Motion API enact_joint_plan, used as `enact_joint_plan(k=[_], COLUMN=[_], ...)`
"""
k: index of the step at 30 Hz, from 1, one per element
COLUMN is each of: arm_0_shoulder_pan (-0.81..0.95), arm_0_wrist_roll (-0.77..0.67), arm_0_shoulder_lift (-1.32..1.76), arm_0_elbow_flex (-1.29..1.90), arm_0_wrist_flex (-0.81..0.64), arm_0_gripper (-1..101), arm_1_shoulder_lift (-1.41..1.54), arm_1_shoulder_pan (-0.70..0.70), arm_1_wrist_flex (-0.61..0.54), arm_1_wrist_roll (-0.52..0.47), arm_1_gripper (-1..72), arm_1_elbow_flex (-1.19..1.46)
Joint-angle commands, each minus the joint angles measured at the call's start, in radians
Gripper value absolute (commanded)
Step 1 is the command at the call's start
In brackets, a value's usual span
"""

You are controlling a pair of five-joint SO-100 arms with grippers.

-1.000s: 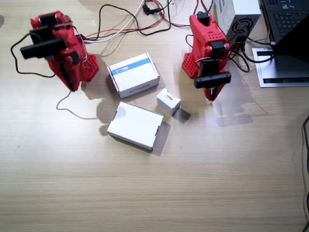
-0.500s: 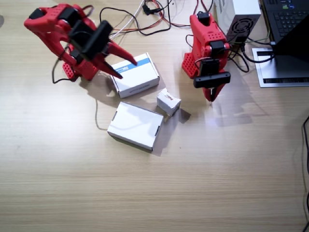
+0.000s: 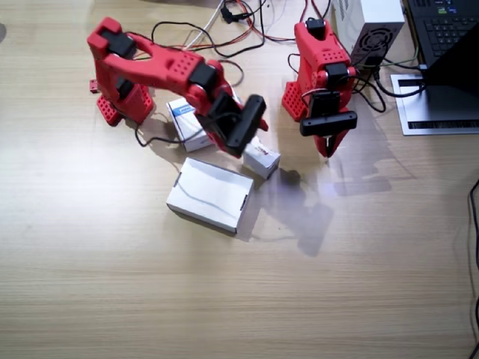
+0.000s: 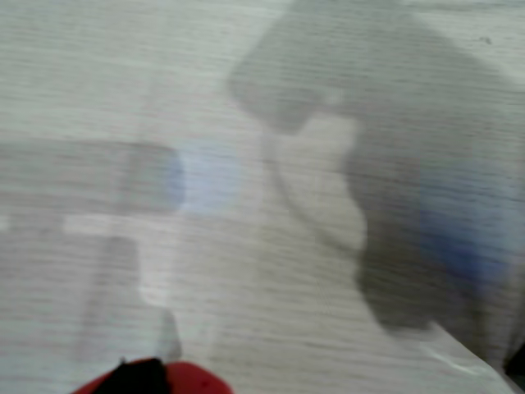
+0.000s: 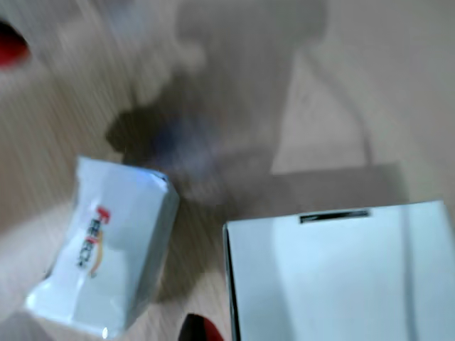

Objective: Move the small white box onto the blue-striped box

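Light wood-grain table (image 3: 224,299). On it: the small white box (image 3: 262,157) mid-table, a plain white flat box (image 3: 209,194) just nearer-left, the blue-striped box (image 3: 188,123) farther left, cables (image 3: 224,30) along the far edge.

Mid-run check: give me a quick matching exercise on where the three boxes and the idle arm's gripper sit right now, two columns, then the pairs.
1. small white box
2. blue-striped box
3. plain white box
4. left gripper

A. nearest the camera, nothing over it
B. partly hidden under the right arm
C. hanging by its own base, away from the boxes
D. on the table, right gripper just above it

Pairs: 1-D, 2-B, 3-A, 4-C
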Motion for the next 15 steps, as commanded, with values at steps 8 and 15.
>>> enact_joint_plan(k=[8,15], arm_0_shoulder_pan=[0.012,0.014], arm_0_wrist_roll=[0.012,0.023], arm_0_shoulder_lift=[0.015,0.015], arm_0_elbow_flex=[-0.018,-0.018], arm_0_wrist_flex=[0.002,0.003], arm_0_gripper=[0,0], arm_1_shoulder_lift=[-0.621,-0.687], arm_1_shoulder_pan=[-0.095,-0.104], arm_1_wrist_flex=[0.325,0.33], arm_1_wrist_roll=[-0.034,0.031], arm_1_gripper=[44.5,3.6], arm_1_elbow_flex=[-0.862,-0.943])
